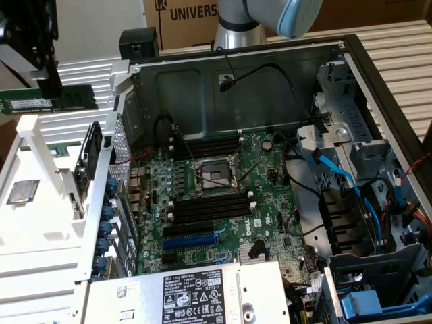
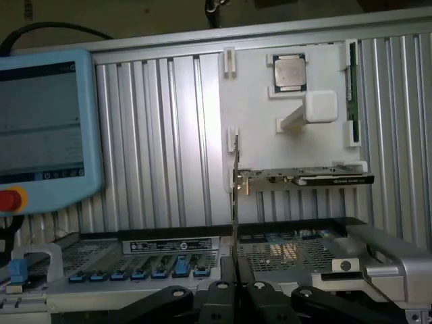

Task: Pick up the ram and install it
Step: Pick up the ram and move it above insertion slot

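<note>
Evidently the black gripper (image 1: 48, 88) is clamped on the long, thin dark-green ram (image 1: 27, 104) by its flat faces; likely to carry it level near the white plastic tray (image 1: 40, 223).

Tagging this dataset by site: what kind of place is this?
Probably a robotics lab bench for PC assembly: an open desktop case with bare motherboard, a teach pendant, a Universal Robots carton.

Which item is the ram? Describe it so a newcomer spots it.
Start at the open computer case, then look to the exterior view's left, above the white tray. There the gripper holds the ram: a long, thin green board, unlike the square silver chip lying in the tray.
</note>
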Robot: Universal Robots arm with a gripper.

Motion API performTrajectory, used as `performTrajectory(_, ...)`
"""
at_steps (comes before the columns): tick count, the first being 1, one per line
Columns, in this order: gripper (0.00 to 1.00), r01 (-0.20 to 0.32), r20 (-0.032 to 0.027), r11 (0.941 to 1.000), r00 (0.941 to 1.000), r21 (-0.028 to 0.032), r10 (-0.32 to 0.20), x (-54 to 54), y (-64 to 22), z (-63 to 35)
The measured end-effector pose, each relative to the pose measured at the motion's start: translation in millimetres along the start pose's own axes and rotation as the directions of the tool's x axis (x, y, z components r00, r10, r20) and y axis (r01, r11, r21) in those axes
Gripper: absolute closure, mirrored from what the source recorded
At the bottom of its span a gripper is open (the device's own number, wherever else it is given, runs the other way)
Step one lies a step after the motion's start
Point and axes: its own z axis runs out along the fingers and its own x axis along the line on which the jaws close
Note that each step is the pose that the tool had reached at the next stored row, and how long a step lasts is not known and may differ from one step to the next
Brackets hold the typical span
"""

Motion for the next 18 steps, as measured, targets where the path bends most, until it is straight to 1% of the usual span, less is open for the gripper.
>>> performTrajectory(2,0.87,0.000,0.0000,1.0000,1.0000,0.0000,0.000,-0.8,-9.3,-1.6)
performTrajectory(3,0.87,0.000,0.0001,1.0000,1.0000,0.0000,0.000,-1.6,-18.3,-2.7)
performTrajectory(8,0.87,0.000,0.0000,1.0000,1.0000,0.0000,0.000,-3.6,-41.2,-4.8)
performTrajectory(10,0.87,0.000,0.0000,1.0000,1.0000,0.0000,0.000,-5.2,-59.6,-6.1)
performTrajectory(13,0.87,0.000,0.0000,1.0000,1.0000,0.0000,0.000,-6.4,-73.5,-6.9)
performTrajectory(14,0.87,0.000,-0.0001,1.0000,1.0000,0.0000,0.000,-7.3,-82.6,-7.1)
performTrajectory(16,0.87,0.000,0.0000,1.0000,1.0000,0.0000,0.000,-8.1,-91.5,-7.2)
performTrajectory(17,0.87,0.000,0.0001,1.0000,1.0000,0.0000,0.000,-9.8,-109.8,-7.2)
performTrajectory(18,0.87,0.000,0.0000,1.0000,1.0000,0.0000,0.000,-10.2,-114.4,-7.2)
